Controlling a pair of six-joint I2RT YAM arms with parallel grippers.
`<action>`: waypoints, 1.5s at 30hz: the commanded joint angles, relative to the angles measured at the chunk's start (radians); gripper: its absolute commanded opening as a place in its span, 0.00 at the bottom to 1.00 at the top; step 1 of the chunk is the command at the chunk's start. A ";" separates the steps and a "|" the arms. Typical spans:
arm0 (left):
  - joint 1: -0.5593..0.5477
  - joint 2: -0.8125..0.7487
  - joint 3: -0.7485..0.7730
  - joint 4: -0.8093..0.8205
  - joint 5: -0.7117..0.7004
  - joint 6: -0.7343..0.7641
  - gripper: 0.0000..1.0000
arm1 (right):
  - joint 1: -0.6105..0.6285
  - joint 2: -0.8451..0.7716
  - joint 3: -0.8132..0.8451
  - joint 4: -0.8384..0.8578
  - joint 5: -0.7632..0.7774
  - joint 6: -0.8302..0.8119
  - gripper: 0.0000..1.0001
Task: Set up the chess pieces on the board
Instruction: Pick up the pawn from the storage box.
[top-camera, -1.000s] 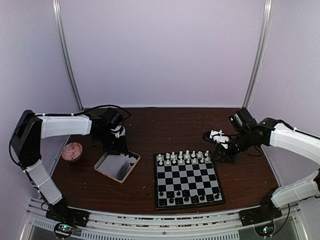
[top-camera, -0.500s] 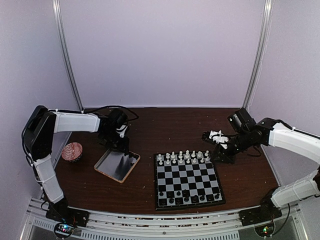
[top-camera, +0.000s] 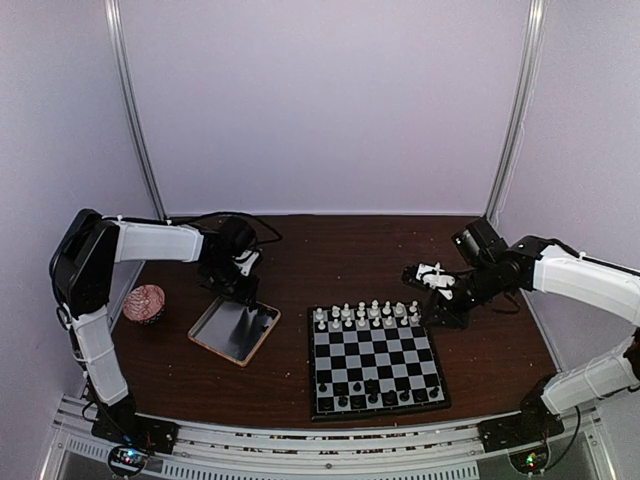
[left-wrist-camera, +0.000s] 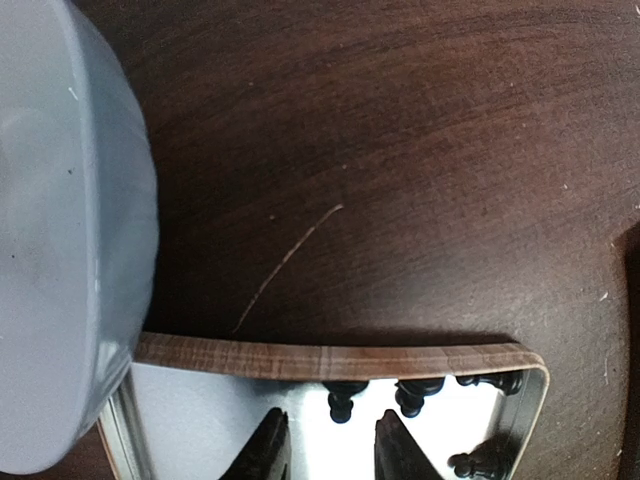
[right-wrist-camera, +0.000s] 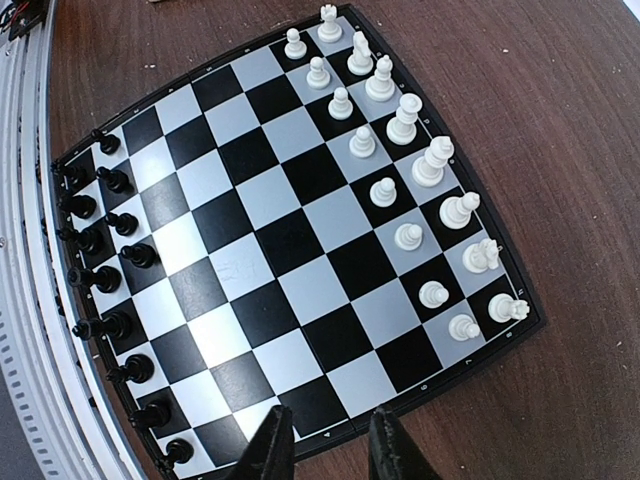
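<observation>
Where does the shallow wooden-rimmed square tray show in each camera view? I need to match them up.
Top external: the shallow square tray with wooden rim lies left of the black-and-grey chessboard.
Left wrist: its rim runs across the lower part, with glossy black chess pieces inside.
Right wrist: not in view.
Shared landmark: the dark brown tabletop.

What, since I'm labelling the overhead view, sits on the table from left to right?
Reddish-pink round object → wooden-rimmed tray → the board.

16 white chess pieces (right-wrist-camera: 408, 236), 1 board (right-wrist-camera: 290, 240), 1 tray (left-wrist-camera: 330, 358); black chess pieces (right-wrist-camera: 135, 255) uncountable
</observation>
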 joint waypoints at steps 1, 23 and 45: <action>0.005 0.026 0.007 0.019 0.022 0.033 0.26 | -0.006 0.007 -0.001 0.005 -0.004 -0.001 0.27; 0.005 0.049 -0.005 0.028 0.032 0.075 0.05 | -0.006 0.006 0.000 0.002 -0.012 0.000 0.27; -0.056 -0.153 -0.039 -0.106 0.697 0.198 0.03 | 0.108 0.084 0.207 -0.107 -0.121 -0.128 0.30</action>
